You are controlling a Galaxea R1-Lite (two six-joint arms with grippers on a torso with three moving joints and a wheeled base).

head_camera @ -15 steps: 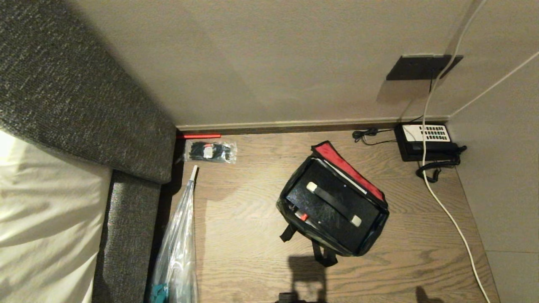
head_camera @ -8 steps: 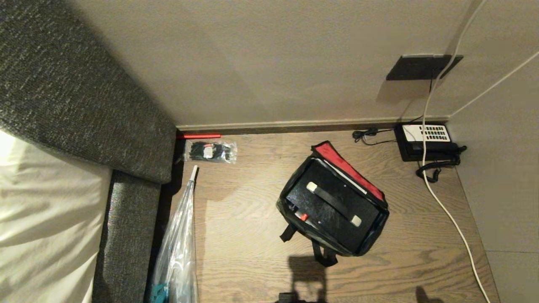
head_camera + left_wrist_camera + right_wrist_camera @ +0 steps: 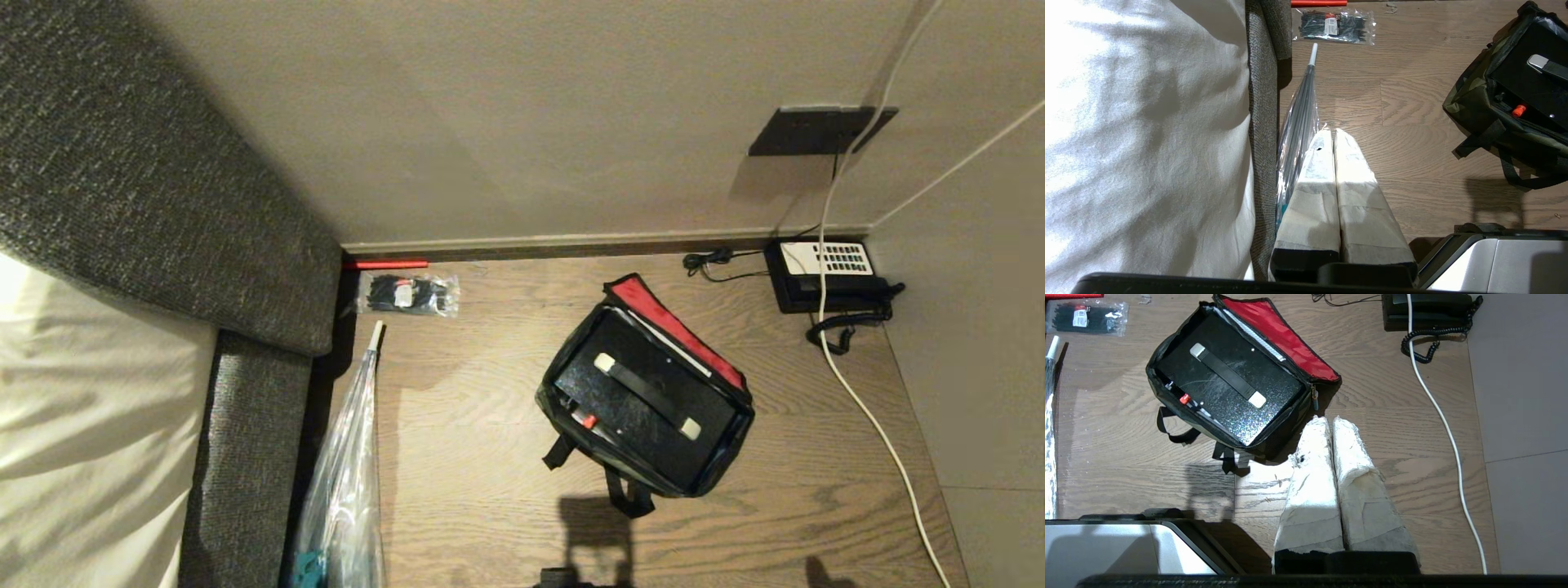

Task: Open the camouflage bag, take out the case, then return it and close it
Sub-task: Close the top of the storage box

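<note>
The camouflage bag (image 3: 552, 390) lies open on the wooden floor, its red-lined lid (image 3: 679, 328) folded back toward the wall. The flat black case (image 3: 653, 425) lies inside it, strap handle up, with a small red spot at one edge. In the right wrist view the bag (image 3: 1288, 421) and case (image 3: 1208, 392) sit just beyond my right gripper (image 3: 1330, 419), which is shut and empty above the floor. My left gripper (image 3: 1333, 132) is shut and empty too, well to the side of the bag (image 3: 1470, 94), beside the bed. Neither gripper shows in the head view.
A black telephone (image 3: 824, 273) with a coiled cord stands in the far right corner, and a white cable (image 3: 865, 408) runs along the floor. A packet of black ties (image 3: 408, 294) and a clear plastic umbrella (image 3: 347, 474) lie by the grey bed frame (image 3: 245, 425).
</note>
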